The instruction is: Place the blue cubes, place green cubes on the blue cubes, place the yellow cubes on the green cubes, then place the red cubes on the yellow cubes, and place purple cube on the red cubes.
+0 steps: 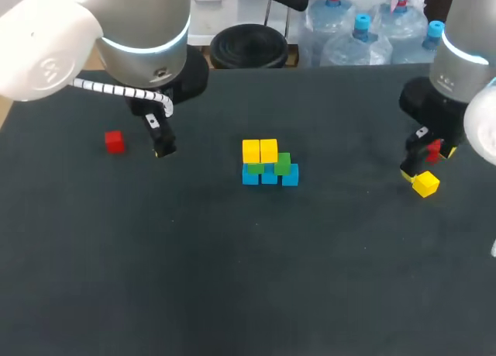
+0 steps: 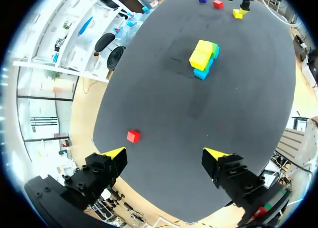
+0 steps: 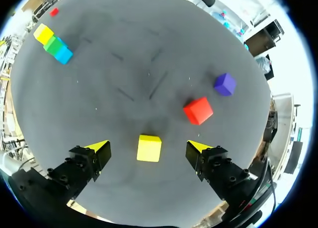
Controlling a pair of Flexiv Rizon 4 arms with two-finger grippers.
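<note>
Blue cubes (image 1: 269,175) are set at the middle of the table (image 1: 155,278), their row running left to right, with green cubes (image 1: 283,164) and two yellow cubes (image 1: 260,150) stacked above. A loose yellow cube (image 3: 149,148) lies untouched within the parted right gripper (image 3: 148,147). The left gripper (image 2: 165,152) is likewise released.

My table (image 1: 155,278) has a dark, matt cover. The loose yellow cube (image 3: 149,148) looks smooth; the white shell of my left arm (image 1: 46,53) is glossy.
</note>
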